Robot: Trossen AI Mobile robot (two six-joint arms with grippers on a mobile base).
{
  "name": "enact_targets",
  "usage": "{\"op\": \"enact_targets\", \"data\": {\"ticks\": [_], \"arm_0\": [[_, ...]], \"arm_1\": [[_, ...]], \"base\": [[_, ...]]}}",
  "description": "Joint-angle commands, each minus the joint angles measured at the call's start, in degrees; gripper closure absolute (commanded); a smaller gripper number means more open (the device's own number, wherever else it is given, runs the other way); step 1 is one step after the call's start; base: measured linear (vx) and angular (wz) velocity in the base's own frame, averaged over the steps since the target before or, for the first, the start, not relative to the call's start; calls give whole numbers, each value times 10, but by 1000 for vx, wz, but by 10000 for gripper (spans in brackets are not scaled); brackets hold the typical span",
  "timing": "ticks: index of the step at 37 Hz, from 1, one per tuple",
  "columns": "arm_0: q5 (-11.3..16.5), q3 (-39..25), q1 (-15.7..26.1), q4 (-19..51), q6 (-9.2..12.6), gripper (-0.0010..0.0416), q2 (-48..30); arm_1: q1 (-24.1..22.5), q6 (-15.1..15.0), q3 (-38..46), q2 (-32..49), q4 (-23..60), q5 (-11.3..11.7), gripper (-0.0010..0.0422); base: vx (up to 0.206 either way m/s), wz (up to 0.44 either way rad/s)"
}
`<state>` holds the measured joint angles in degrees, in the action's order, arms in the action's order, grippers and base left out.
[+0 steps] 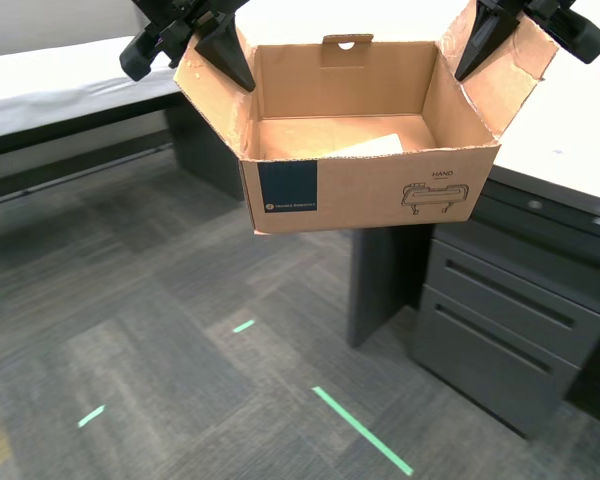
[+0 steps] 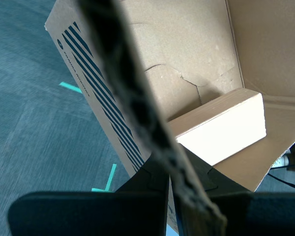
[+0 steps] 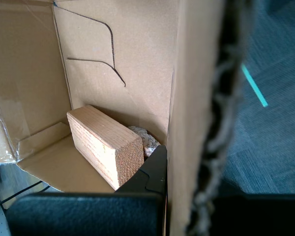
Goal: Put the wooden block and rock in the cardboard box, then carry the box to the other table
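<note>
The cardboard box (image 1: pixel 380 195) hangs in the air above the carpet, open side up, with its blue label facing the exterior camera. Two black arms hold it by its side flaps, one at the exterior view's left (image 1: pixel 225 50) and one at its right (image 1: pixel 480 45). My first gripper (image 3: pixel 187 196) is shut on a box wall, and my second gripper (image 2: pixel 174 196) is shut on a flap edge. The wooden block (image 3: pixel 105 145) lies on the box floor, also seen as wooden block (image 2: pixel 221 128) and wooden block (image 1: pixel 365 147). The rock (image 3: pixel 145 140) sits wedged between block and wall. I cannot tell which white surface is the other table.
A white-topped table (image 1: pixel 60 80) runs along the exterior view's left. Another white-topped desk (image 1: pixel 570 130) with dark grey drawers (image 1: pixel 510 320) stands at its right, close to the box. Grey carpet with green tape marks (image 1: pixel 360 430) lies below.
</note>
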<state>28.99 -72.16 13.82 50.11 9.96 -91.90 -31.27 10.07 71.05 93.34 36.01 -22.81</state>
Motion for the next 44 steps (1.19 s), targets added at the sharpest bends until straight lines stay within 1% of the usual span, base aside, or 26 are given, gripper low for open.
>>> {"op": "enact_targets", "data": {"ticks": [1,10,16,19,24,27,29,31,33,35,38,41,44], "arm_0": [[19,-1,3,-3,4,406,0],[19,-1,3,-8,5,407,0],[19,-1,3,-10,6,407,0],[19,-1,3,-11,6,407,0],[19,-1,3,-13,6,407,0],[19,-1,3,-19,5,407,0],[19,-1,3,-20,5,406,0],[19,-1,3,-21,1,407,0],[19,-1,3,-21,-12,406,0],[19,-1,3,-20,-20,407,0],[19,-1,3,-21,-21,406,0],[19,-1,3,-21,-20,406,0],[19,-1,3,-21,-20,406,0]], "arm_1": [[-1,-22,2,0,1,-17,413],[0,-51,2,0,16,-17,413],[0,-51,1,0,16,-17,413],[0,-40,1,0,16,-17,413],[0,-9,1,0,15,-18,413],[0,15,1,0,8,-16,413],[0,48,1,1,-3,-16,413],[0,85,1,1,-18,-15,413],[0,113,1,1,-34,-14,413],[0,137,1,1,-50,-14,413],[0,172,1,1,-67,2,413],[0,188,1,1,-69,17,413],[0,189,1,1,-68,19,413]], "base": [[11,304],[9,253],[5,138],[4,58],[0,0],[0,0],[0,0],[-1,-46],[-2,-46],[-2,-42],[0,0],[0,0],[0,15]]}}
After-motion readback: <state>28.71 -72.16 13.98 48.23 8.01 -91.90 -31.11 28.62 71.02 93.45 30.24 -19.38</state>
